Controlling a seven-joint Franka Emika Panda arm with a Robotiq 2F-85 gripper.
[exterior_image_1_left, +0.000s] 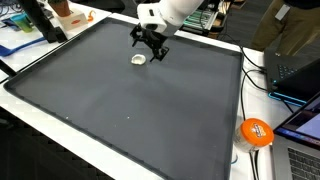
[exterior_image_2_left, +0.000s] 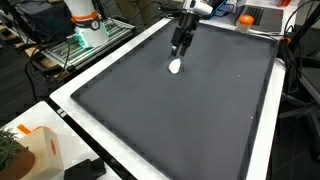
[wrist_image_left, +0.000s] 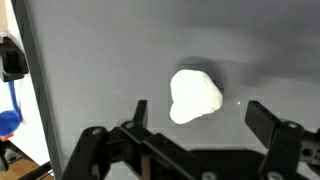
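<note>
A small white lump-shaped object lies on the dark grey mat. It also shows in both exterior views. My gripper is open and empty, its two black fingers spread wide, hovering just above and beside the white object. In both exterior views the gripper hangs a little above the mat near its far edge, next to the white object, not touching it.
The mat has a dark border. An orange round object and laptops sit off the mat's edge. A box stands at a far corner. A white carton and plant sit near the front corner.
</note>
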